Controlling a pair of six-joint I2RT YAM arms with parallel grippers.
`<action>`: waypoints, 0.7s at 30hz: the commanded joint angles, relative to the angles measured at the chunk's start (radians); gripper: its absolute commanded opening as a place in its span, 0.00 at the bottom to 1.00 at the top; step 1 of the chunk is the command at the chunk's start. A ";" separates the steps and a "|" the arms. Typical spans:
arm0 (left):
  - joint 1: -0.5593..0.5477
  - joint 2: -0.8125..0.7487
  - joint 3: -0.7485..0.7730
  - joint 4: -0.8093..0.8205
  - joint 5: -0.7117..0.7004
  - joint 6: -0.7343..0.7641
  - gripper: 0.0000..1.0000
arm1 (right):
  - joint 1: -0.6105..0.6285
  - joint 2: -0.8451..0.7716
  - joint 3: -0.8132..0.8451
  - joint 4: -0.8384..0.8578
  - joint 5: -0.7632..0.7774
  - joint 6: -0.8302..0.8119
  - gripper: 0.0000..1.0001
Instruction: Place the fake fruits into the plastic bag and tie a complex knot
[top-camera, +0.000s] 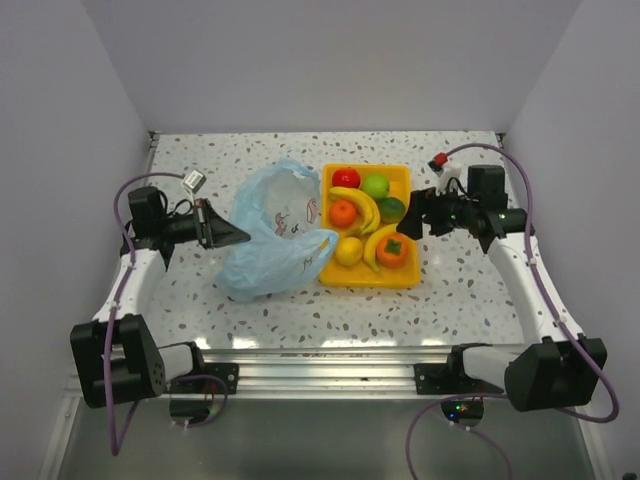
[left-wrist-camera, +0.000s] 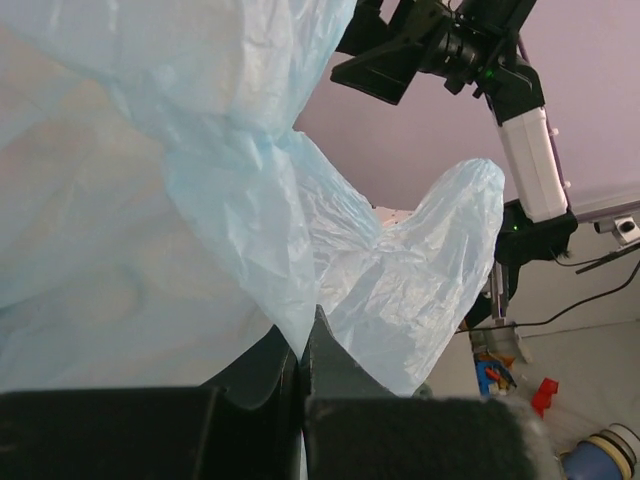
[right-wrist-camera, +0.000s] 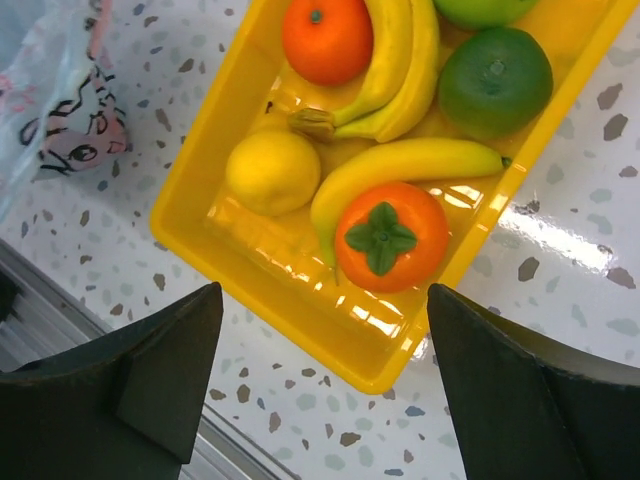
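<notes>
We log the fake fruits all in the yellow tray at mid-worktop: red apple and two limes toward 12 o'clock, lemon and an orange toward 6. The plastic bag lies crumpled and gaping at the tray's 9 o'clock, one handle against the tray wall. The left end effector, at the bag's 9 o'clock, is clamped on a fold of film, while the right end effector hovers at the tray's 3 o'clock edge, fingers wide apart, gripping nothing.
</notes>
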 joint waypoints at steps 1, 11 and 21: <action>0.028 0.017 -0.045 0.076 0.053 -0.048 0.00 | 0.009 0.035 -0.001 0.104 0.118 0.036 0.86; 0.040 0.088 0.008 -0.092 0.082 0.136 0.00 | 0.165 0.267 0.062 -0.013 0.374 -0.128 0.79; 0.040 0.074 -0.033 -0.039 0.070 0.103 0.00 | 0.282 0.400 0.054 0.007 0.566 -0.180 0.96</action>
